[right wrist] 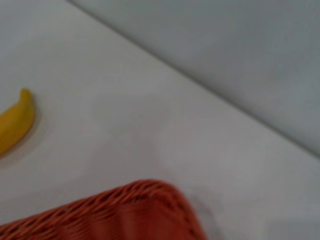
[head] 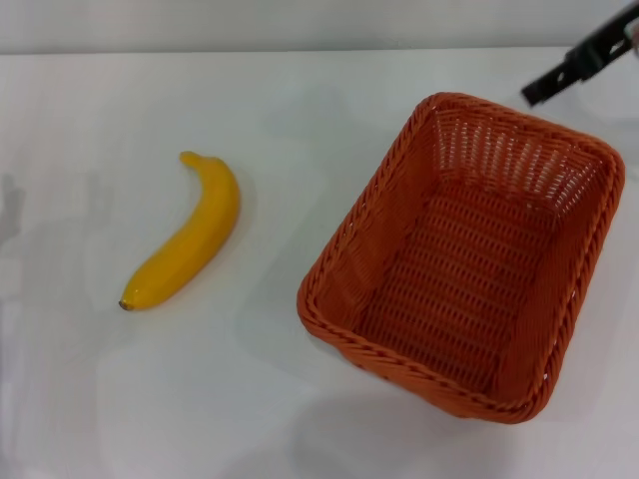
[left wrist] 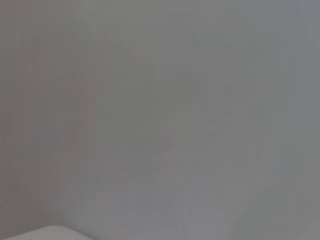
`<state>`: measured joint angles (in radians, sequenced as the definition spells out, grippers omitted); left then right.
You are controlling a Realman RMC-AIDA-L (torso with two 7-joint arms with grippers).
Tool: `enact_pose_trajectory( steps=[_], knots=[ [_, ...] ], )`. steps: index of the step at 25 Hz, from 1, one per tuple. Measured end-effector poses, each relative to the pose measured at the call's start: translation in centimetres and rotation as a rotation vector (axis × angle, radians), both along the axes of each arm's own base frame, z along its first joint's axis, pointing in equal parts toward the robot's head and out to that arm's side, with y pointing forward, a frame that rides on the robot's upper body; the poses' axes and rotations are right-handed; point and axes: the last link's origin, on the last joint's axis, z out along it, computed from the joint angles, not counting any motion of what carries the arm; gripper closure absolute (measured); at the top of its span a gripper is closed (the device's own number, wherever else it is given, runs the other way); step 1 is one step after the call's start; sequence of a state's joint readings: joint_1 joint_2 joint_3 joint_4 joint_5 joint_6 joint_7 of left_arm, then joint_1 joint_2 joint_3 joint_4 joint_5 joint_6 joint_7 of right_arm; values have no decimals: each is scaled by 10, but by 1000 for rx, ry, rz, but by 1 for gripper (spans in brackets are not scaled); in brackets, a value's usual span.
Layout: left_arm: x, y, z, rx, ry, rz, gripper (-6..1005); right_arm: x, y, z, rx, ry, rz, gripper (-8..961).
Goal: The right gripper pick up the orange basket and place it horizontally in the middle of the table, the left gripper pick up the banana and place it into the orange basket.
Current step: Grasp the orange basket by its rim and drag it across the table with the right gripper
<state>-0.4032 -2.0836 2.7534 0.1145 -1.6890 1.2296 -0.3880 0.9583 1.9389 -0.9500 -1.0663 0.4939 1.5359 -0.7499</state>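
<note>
The orange basket stood upright on the table, occupying the sector from 2 to 5 o'clock of the head view. Its long axis ran diagonally, from a near corner at about 5 o'clock to a far corner at about 2 o'clock. The interior was empty and its braided rim was fully exposed on all four sides. The far right corner of the basket lay close to the right border of the view; the room beyond that side could not be judged.

The banana lay flat on the table at 9 o'clock, well apart from the basket. Its dark tip pointed toward 7 o'clock and its stem end toward 12 o'clock. A broad strip of bare tabletop separated banana and basket, and open surface surrounded the banana on every side.

The right gripper appeared at 1 o'clock, above and beyond the far right corner of the basket, not touching it. Only a slim black portion was visible, and whether its fingers were parted or closed could not be told. The right wrist view showed a basket corner close below, the banana end farther off, and the far table edge beyond.

The left gripper was out of sight in all views; its wrist camera showed only a grey surface.
</note>
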Motion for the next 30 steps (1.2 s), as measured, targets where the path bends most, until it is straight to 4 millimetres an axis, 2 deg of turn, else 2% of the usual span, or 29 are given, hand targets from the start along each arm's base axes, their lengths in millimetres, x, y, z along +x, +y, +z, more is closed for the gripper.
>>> enact_pose_trajectory(
  steps=[14,19,30],
  knots=[
    [1,1,0,-6,3,-4,137,22,1,-45,-33,-76,-36,99],
    [1,2,-1,-10,4,-6,138,28,3,-53,-17,-130,-37,99],
    [2,1,-3,-11,-3,-4,138,36,2,-68,-67,-142,-70,302]
  ],
)
